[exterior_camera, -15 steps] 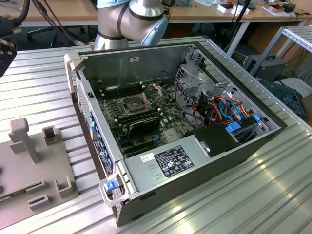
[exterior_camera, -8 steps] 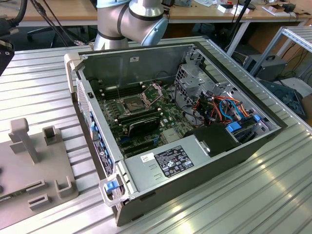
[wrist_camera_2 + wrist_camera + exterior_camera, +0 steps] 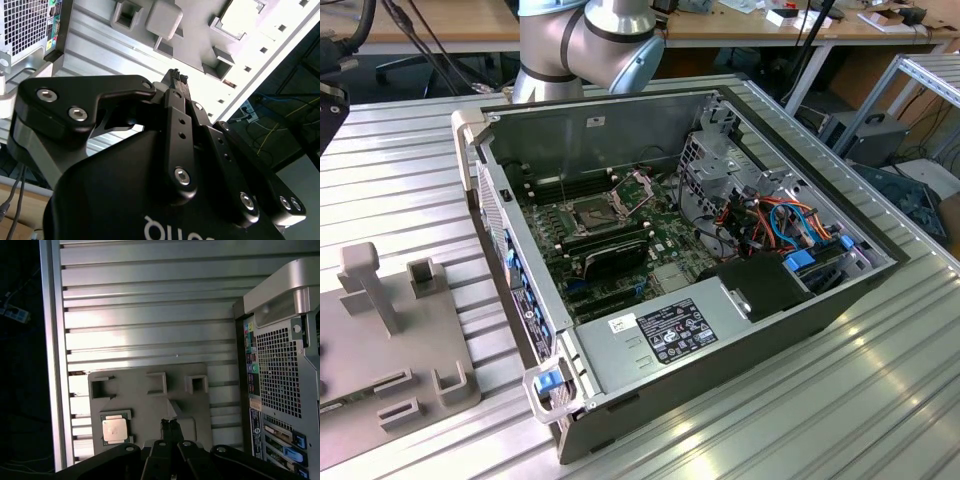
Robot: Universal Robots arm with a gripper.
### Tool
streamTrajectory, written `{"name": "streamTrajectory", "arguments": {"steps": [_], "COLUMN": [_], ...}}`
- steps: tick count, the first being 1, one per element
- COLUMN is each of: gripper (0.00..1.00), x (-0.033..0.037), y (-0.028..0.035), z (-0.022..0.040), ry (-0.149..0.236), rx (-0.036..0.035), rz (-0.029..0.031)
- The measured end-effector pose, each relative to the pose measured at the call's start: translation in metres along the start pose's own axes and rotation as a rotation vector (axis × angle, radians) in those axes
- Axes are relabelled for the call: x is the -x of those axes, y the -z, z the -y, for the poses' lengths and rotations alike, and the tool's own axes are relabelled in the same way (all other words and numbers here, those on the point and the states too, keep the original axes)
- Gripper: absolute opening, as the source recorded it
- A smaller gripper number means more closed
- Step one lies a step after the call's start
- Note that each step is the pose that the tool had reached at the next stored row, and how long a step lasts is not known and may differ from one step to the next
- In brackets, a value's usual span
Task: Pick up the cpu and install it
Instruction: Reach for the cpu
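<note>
The cpu (image 3: pixel 114 430) lay flat, silvery face up, in a shallow framed recess of the grey holder plate (image 3: pixel 150 405). It sat off to one side of the jaws, near them but not beneath or between them. It was probably very light, thin and rigid, with a smooth metal lid that would offer little friction, and its underside and corners looked likely to be fragile. The sensible hold would therefore be a gentle pinch on two opposite edges, kept level, never on the face. The gripper (image 3: pixel 170 424) pointed down at the plate from above. In the second wrist view its narrow tips (image 3: pixel 176 78) seemed pressed together with nothing held, though seen end-on a hairline gap could not be ruled out. The computer case (image 3: pixel 280 365) stood beyond the jaws on the side away from the cpu. In the exterior view the arm (image 3: pixel 590 35) rose behind the case. Inside, the socket (image 3: pixel 594 212) on the green motherboard (image 3: pixel 660 245) sat with its metal frame lifted, well apart from the jaws.
</note>
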State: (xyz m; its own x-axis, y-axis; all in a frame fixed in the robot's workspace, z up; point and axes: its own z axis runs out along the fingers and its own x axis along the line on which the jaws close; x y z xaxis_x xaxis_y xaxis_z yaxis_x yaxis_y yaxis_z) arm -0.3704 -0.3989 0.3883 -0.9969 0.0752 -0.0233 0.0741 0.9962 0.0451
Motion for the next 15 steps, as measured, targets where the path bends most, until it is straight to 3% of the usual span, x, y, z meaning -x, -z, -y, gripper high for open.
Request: {"name": "streamTrajectory", "arguments": {"steps": [11,15], "gripper": [0.11,0.11], "x": [-0.0007,-0.0017], "y": [-0.0002,-0.0034], "z": [0.0079,0.0099], "ry": [0.0,0.0], "rx": [0.0,0.0], "rz": [0.0,0.0]}}
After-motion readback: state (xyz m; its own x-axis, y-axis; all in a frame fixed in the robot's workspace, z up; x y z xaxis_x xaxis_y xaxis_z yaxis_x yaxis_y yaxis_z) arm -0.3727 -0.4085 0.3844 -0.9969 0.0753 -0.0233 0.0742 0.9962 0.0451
